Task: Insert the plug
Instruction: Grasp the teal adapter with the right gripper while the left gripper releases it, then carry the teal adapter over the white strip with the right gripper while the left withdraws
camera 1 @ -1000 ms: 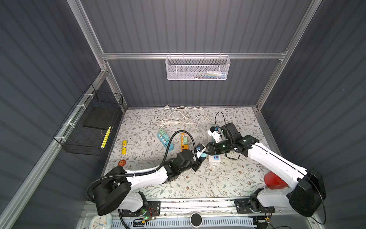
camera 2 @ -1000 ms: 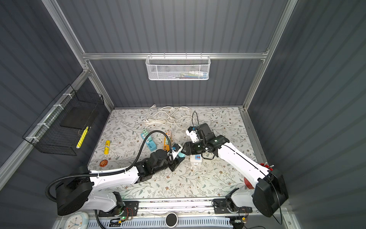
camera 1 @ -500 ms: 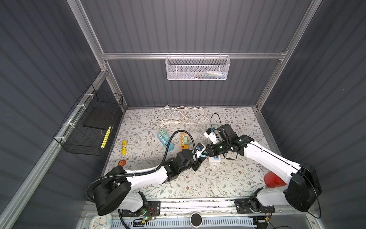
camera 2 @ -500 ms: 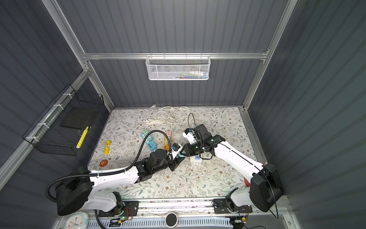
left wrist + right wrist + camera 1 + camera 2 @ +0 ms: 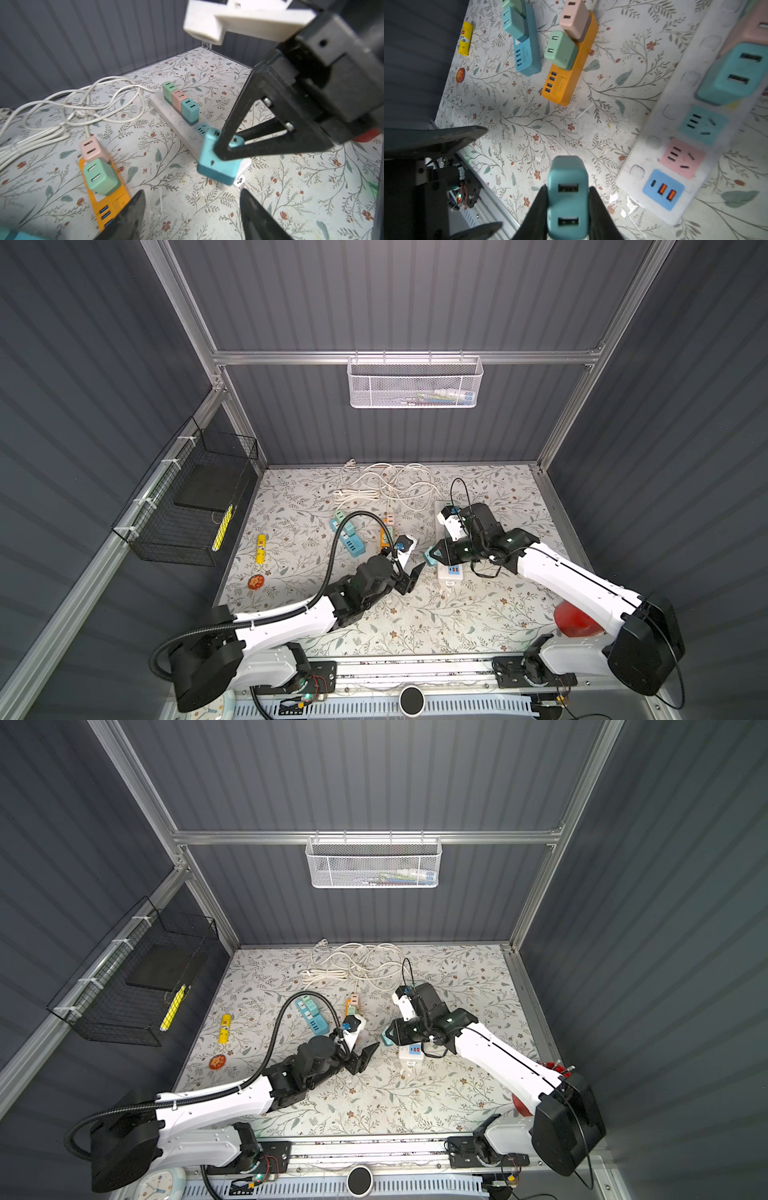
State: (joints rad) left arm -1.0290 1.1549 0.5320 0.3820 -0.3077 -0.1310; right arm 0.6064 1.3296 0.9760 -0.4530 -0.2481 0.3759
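The right tool (image 5: 568,188) is clenched on the plug (image 5: 567,199), a smooth teal cube with rounded corners and two slotted ports. It is pinched between matte black, wedge-shaped fingers (image 5: 536,209). In both top views the plug sits near the frame's centre, just left of the long white plastic strip (image 5: 449,576) on the floral-printed desk (image 5: 478,614). The left tool (image 5: 411,577), lower left of it, is released, its tapered black fingers spread apart.

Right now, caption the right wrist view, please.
Right gripper shut on teal USB plug, held beside the white power strip.
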